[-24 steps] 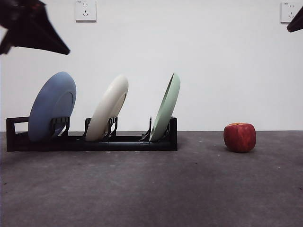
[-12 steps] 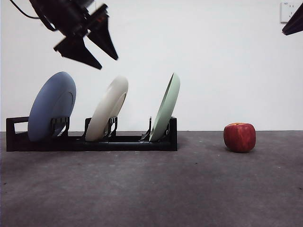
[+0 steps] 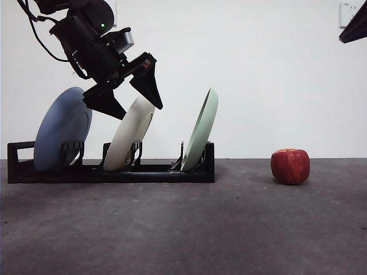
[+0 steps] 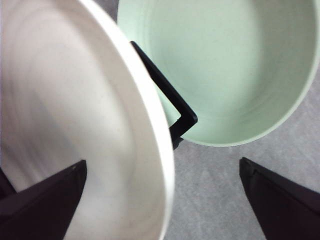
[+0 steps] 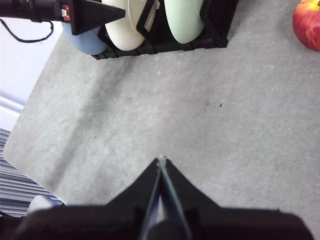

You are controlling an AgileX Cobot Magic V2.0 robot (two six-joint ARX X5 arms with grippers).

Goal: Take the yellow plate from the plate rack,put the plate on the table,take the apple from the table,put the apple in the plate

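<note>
Black left gripper [image 3: 133,97] jaws straddle yellow plate [image 3: 131,139] rim.

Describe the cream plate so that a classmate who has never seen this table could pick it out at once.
Find the long low black plastic plate rack on the dark grey matte table. Three round plates lean in its slots; take the middle one, the matte cream yellow plate, under the open left end effector. The others are the blue plate and the pale green plate.

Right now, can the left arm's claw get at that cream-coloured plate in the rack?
Probably yes. The left gripper hangs open at the yellow plate, its top rim between the jaws; the blue plate and green plate stand apart in the plate rack.
</note>
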